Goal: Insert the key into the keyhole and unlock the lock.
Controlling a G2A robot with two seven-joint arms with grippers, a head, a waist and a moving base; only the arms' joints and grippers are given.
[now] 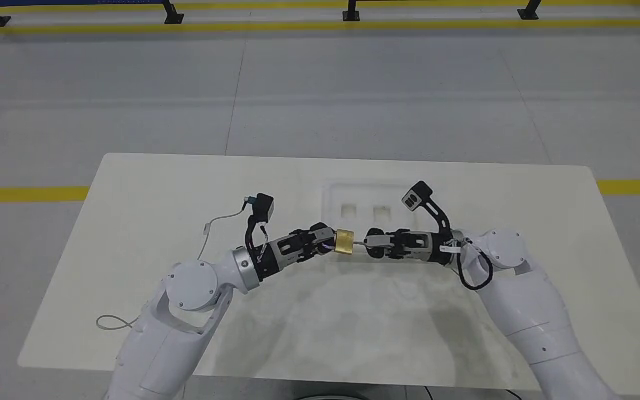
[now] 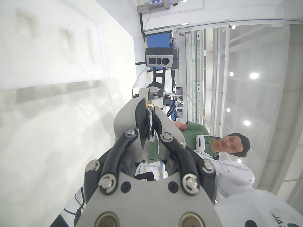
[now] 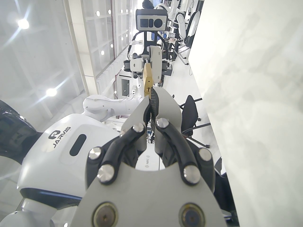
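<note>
- The left gripper [image 2: 151, 106] has its fingers clamped on the lock [image 1: 344, 241]; its silvery shackle sits between the pads and the brass body sticks out past the tips.
- The lock hangs in the air above the tabletop [image 1: 150, 220], between the two grippers.
- The right gripper [image 3: 151, 95] faces it from the opposite side, fingers pinched tight on the key [image 3: 148, 91], which meets the lock's end; only a sliver shows.
- A white tray [image 1: 330, 205] lies just beyond.

Brass padlock [image 1: 344, 241], raised off the table [image 1: 130, 230], lying level, key [image 3: 148, 92] at its keyhole end, barely visible
</note>
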